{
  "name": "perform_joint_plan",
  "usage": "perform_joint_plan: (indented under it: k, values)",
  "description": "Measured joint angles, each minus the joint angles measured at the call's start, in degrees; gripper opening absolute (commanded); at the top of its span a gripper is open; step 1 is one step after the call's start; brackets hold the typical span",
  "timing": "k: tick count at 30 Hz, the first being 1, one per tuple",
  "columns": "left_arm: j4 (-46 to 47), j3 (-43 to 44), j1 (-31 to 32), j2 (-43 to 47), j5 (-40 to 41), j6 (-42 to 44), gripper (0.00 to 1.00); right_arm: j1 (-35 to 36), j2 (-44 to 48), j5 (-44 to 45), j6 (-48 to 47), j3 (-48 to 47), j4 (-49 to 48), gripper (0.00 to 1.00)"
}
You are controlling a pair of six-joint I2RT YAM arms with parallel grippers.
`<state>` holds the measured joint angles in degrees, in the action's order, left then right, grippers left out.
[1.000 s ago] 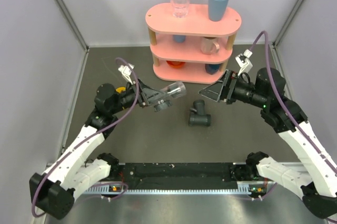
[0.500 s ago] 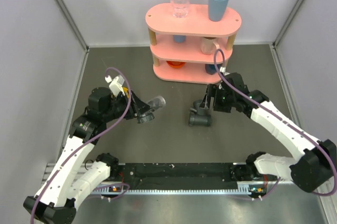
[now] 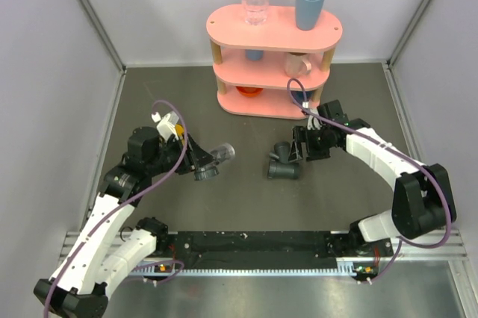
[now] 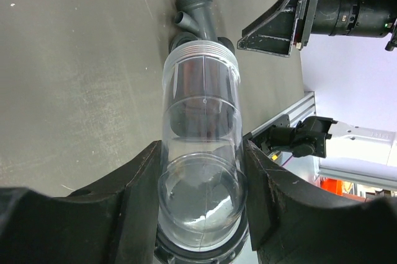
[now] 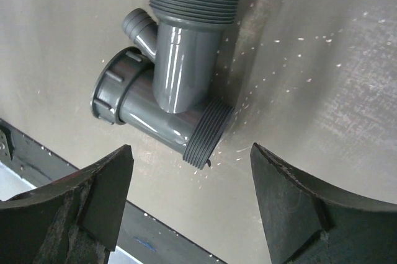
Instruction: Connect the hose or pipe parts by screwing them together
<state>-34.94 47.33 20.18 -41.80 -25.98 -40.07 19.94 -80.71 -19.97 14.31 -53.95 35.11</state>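
The dark grey T-shaped pipe fitting (image 3: pixel 283 163) lies on the table mat, threaded ends bare (image 5: pixel 173 84). My right gripper (image 3: pixel 299 150) hovers just right of it, open, jaws spread wide beside one threaded end (image 5: pixel 191 152), touching nothing. My left gripper (image 3: pixel 203 163) is shut on the translucent smoky tube (image 3: pixel 218 156), held off the mat and pointing right toward the fitting. In the left wrist view the tube (image 4: pixel 200 109) sits between both fingers (image 4: pixel 142 177), its threaded rim aimed at the fitting (image 4: pixel 197 13), a gap between them.
A pink three-tier shelf (image 3: pixel 272 23) stands at the back with a clear glass (image 3: pixel 255 3) and a blue cup (image 3: pixel 309 6) on top, more cups below. A small yellow cup (image 3: pixel 175 130) sits behind the left wrist. A black rail (image 3: pixel 246 247) runs along the near edge.
My right arm came down to the fitting, staying open. My left arm drew back left and lower with the tube.
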Motion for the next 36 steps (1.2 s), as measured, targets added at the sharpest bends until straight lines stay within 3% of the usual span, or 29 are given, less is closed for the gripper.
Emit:
perform_joint_plan:
  k: [7, 17, 27, 36]
  values:
    - [0.04, -0.37, 0.00, -0.37, -0.11, -0.70, 0.00, 0.20, 1.40, -3.96, -4.15, 1.73, -3.54, 0.76]
    - [-0.04, -1.11, -0.52, -7.87, -1.66, -1.99, 0.00, 6.47, 22.10, -4.96, -18.78, 24.35, -31.43, 0.77]
    - [-2.38, -1.40, -2.05, -13.77, -3.21, -0.63, 0.00, 15.26, 17.07, 0.24, -34.34, 25.46, -39.78, 0.79]
    - [-3.28, -2.14, -2.93, -18.75, -5.16, 1.27, 0.00, 15.96, 7.15, -2.91, -43.10, 19.43, -33.29, 0.78]
